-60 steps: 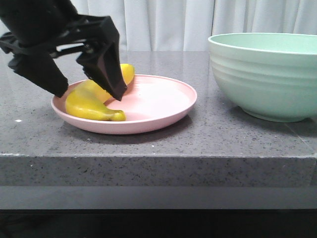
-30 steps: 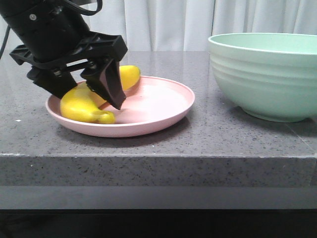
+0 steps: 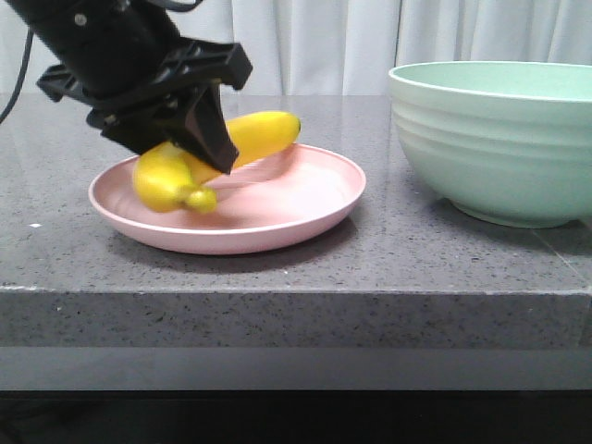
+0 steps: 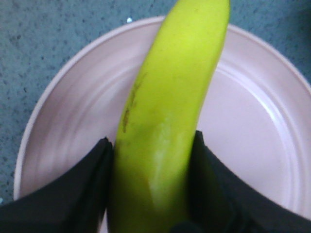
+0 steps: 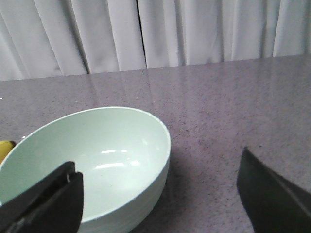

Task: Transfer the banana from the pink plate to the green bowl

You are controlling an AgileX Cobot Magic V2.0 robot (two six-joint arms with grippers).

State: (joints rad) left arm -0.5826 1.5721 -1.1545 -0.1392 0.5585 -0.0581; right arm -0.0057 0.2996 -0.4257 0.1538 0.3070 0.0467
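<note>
Now the left gripper (image 4: 150, 191) is closed on the banana (image 3: 231, 153), holding it just above the pink plate (image 3: 305, 208) (one end looks low); next, lift it well above the plate and pass it to the right gripper, which takes it to the green bowl (image 3: 490, 139).

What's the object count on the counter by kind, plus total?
Fruit: 1, the curved bright yellow banana, clamped in the left gripper
Plates: 1, the round shallow pale pink plate
Bowls: 1, the deep ridged mint-green bowl
Total: 3
</note>
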